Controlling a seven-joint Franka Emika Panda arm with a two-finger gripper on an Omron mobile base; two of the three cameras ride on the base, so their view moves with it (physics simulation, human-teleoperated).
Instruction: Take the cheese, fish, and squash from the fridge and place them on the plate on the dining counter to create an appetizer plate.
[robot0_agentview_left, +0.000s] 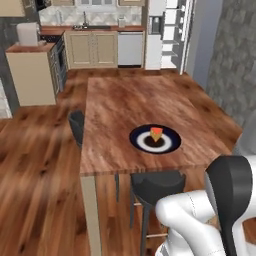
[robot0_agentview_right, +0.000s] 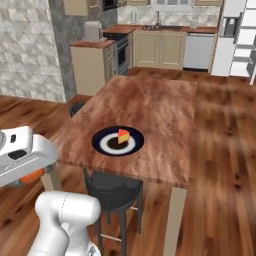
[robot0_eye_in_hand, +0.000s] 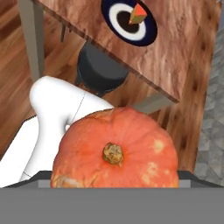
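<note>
Pinches the squash (robot0_eye_in_hand: 114, 148) in the claw (robot0_agentview_right: 27, 173), with the jaws set wide around that round orange-brown lump; hides the fingertips behind it in the hand view, stem scar facing the camera at 6 o'clock of that view. Shows the same lump in the right base view as a sliver of orange just under the white hand, at 9 o'clock of that view, low and off the near left corner of the desk (robot0_agentview_left: 125, 100), not touching it.

Finds a dark stool (robot0_agentview_left: 157, 184) tucked under the near edge of the desk, at 6 o'clock from the plate (robot0_agentview_left: 172, 145). Places the plate on the reddish-brown wood near that near edge, flat, navy rim and white ring around a dark centre; puts it at 12 o'clock in the hand view, well apart from the held lump.

Sets the cheese (robot0_agentview_left: 156, 133) on the plate, a yellow-orange wedge with a reddish edge, toward 12 o'clock of the plate's centre in the left base view. Leaves the plate's dark centre showing just beside the wedge, inside the white ring.

Reaches, past the far end of the desk, beige cabinets (robot0_agentview_left: 92, 49) at 11 o'clock and the fridge (robot0_agentview_left: 152, 50) at 1 o'clock of the left base view, with white shelves showing beside its dark dispenser panel
</note>
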